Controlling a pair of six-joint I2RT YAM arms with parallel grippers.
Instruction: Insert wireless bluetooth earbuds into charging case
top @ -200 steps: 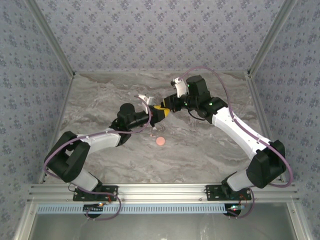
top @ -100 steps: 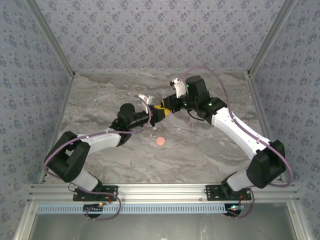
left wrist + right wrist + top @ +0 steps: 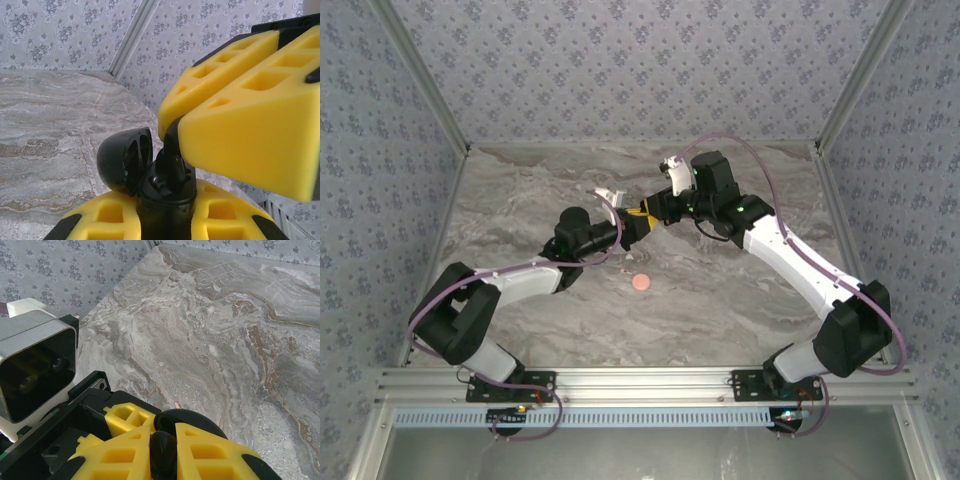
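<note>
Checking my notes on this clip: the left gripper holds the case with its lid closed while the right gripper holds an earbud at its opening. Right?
No: the lid is open, swung to one side, as the left wrist view shows. The rest stands: the left gripper holds the case and the right gripper holds an earbud at its opening.

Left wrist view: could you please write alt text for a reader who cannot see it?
The right hand, with yellow fingers, holds a small black earbud in the mouth of an open black charging case, which the left hand grips from below. The lid hangs open to the left; a marble table lies behind.
</note>
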